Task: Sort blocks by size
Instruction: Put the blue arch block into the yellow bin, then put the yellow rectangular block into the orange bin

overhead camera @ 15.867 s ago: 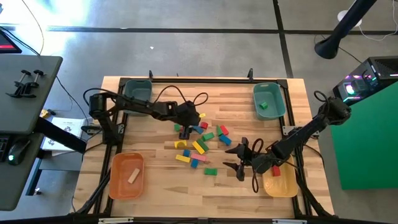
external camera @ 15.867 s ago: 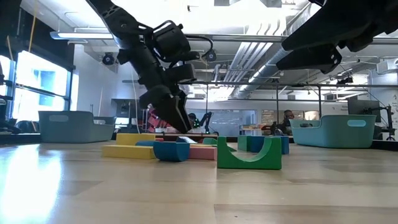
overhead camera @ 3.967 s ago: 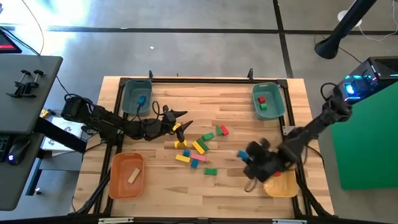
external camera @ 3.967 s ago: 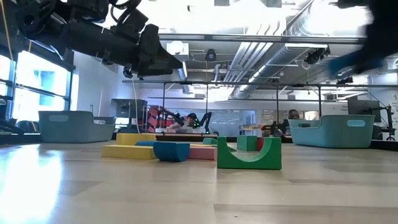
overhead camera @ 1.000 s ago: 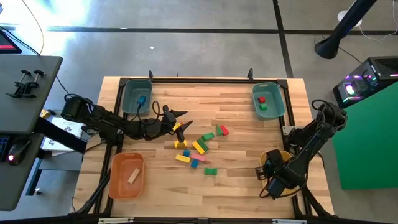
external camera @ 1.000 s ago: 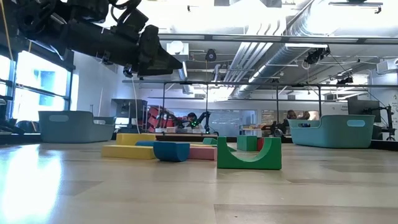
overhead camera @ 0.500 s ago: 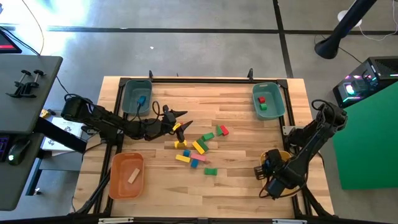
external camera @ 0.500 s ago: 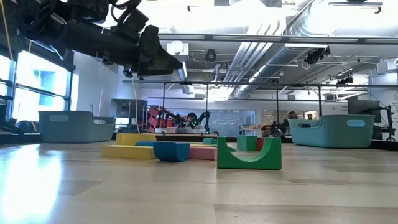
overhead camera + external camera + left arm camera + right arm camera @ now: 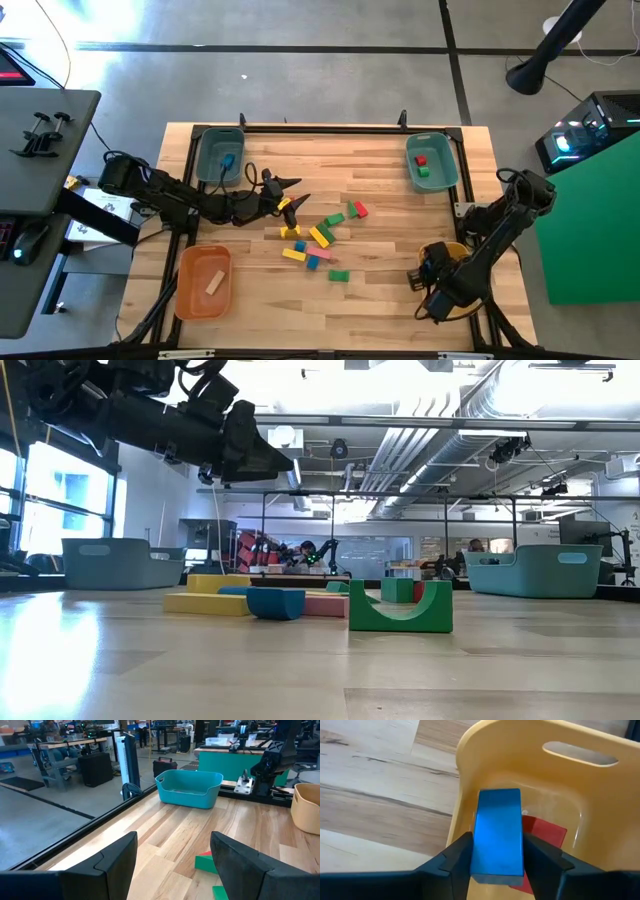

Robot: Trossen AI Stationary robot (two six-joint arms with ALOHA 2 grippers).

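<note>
Though hidden overhead, the right claw (image 9: 497, 855) pinches a blue block (image 9: 497, 837) (above the yellow bin (image 9: 560, 785)).

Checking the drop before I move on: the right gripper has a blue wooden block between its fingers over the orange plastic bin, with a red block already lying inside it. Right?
Not quite: the bin is yellow, not orange. In the right wrist view the right gripper has the blue wooden block between its fingers over the yellow plastic bin, with a red block already lying inside.
</note>
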